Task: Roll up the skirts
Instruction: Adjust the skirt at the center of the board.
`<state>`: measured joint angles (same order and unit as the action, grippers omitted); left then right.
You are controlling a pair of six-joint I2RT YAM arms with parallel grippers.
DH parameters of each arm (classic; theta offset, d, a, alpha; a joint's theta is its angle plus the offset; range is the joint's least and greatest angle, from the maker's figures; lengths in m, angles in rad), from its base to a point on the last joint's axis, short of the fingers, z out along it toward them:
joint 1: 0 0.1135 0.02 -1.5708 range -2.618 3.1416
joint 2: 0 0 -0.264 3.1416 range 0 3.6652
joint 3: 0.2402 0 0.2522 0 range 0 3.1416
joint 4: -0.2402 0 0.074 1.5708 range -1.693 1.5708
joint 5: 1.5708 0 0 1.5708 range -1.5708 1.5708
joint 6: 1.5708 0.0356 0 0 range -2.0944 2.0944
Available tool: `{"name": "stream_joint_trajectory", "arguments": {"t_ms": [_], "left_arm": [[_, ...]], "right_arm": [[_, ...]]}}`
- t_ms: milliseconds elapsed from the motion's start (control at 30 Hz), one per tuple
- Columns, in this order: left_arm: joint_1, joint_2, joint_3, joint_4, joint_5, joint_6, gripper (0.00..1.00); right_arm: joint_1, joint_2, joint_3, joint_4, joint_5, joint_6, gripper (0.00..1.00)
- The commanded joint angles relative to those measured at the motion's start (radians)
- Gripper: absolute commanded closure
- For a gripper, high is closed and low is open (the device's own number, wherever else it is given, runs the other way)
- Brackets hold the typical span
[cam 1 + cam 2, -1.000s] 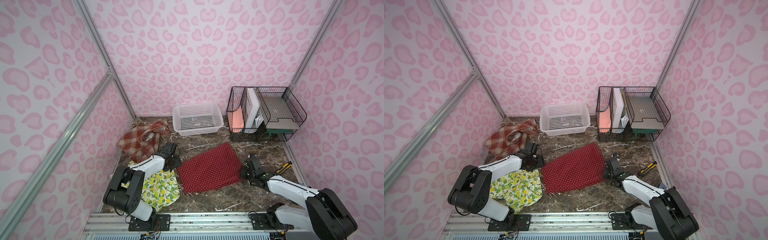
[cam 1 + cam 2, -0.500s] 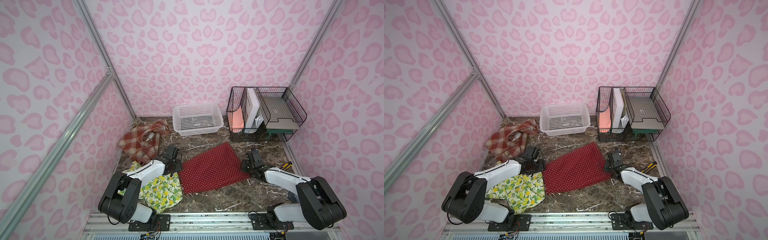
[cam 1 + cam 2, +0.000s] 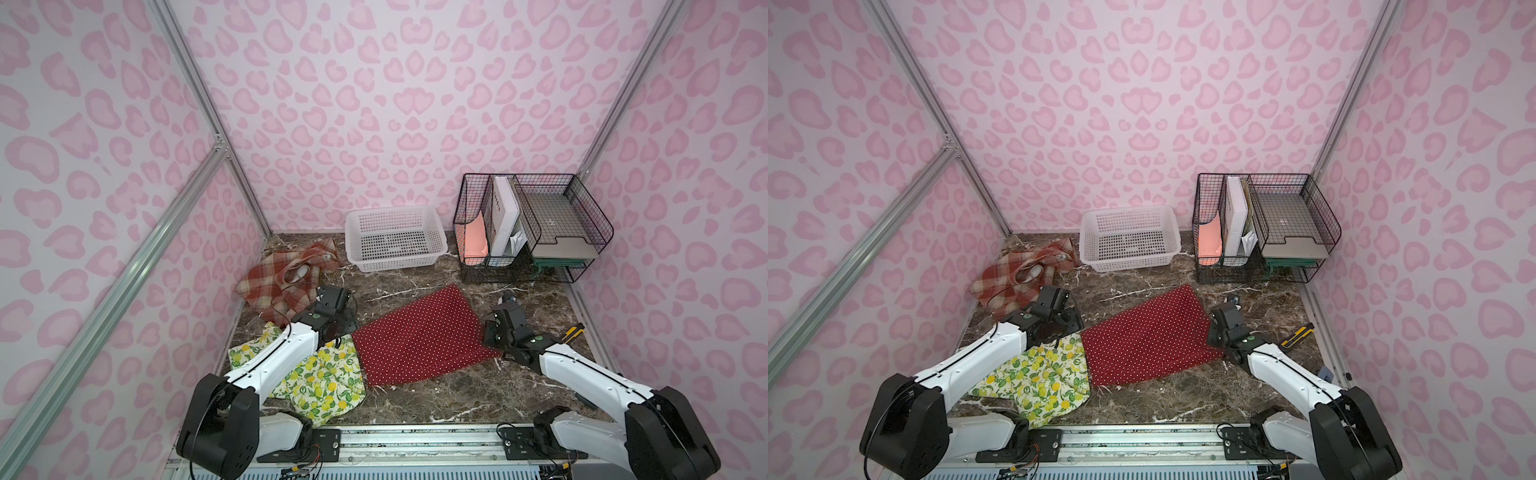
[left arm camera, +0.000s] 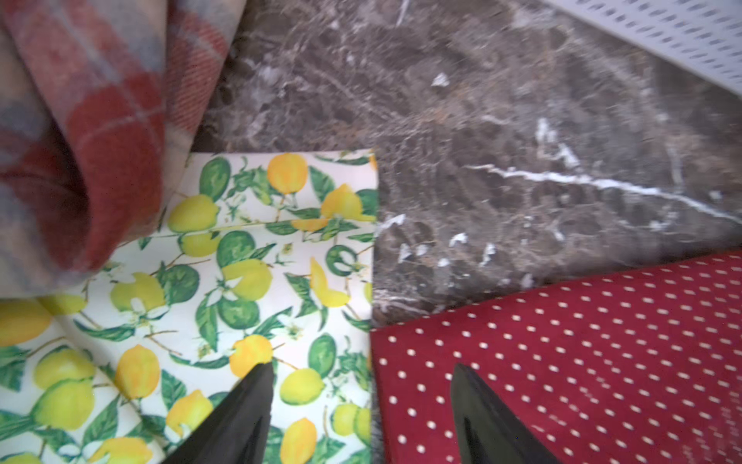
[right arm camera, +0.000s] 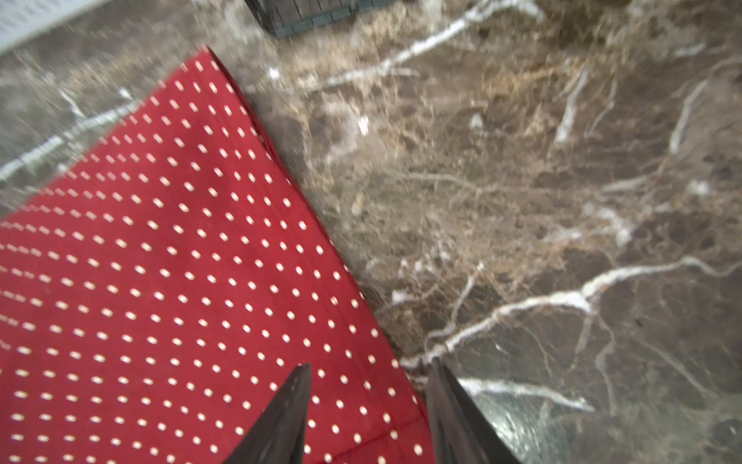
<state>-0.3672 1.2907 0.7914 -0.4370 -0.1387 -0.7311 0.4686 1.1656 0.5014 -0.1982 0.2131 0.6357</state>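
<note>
The red cloth skirt with small white dots lies flat in the middle of the dark marble worktop. Your left hand is released, with its fingers spread over the place where this skirt meets the white-yellow lemon-print skirt at near left. Your right hand is also released, over the red skirt's right edge. The rust-red plaid skirt lies crumpled at far left.

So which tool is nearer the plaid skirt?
Left. The left tool is right beside the plaid skirt; the right tool is beyond the dotted skirt.
</note>
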Motion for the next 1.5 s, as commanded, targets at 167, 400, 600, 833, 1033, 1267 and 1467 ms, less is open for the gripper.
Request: {"name": "stream_joint_trajectory", "arguments": {"t_ms": [167,400,600,833,1033,1267,1467], "left_arm": [[-0.024,0.156,0.032,0.077,0.122,0.035,0.35],[-0.033,0.302,0.074,0.1,0.137,0.068,0.36],[-0.036,0.329,0.073,0.076,0.105,0.078,0.36],[-0.047,0.33,0.077,0.103,0.142,0.082,0.35],[-0.099,0.371,0.097,0.123,0.166,0.103,0.35],[-0.141,0.413,0.074,0.14,0.185,0.105,0.35],[-0.161,0.396,0.008,0.118,0.214,0.108,0.43]], "right_arm": [[0.062,0.016,-0.062,0.072,-0.065,0.088,0.7],[0.043,0.124,-0.073,0.128,-0.064,0.087,0.94],[-0.102,0.134,-0.13,0.186,-0.162,0.076,0.97],[-0.25,0.165,-0.123,0.186,-0.277,0.098,0.94],[-0.313,0.147,-0.018,0.125,-0.289,0.057,0.9],[-0.384,0.249,0.048,0.132,-0.295,-0.009,0.9],[-0.384,0.256,0.058,0.134,-0.289,-0.02,0.88]]}}
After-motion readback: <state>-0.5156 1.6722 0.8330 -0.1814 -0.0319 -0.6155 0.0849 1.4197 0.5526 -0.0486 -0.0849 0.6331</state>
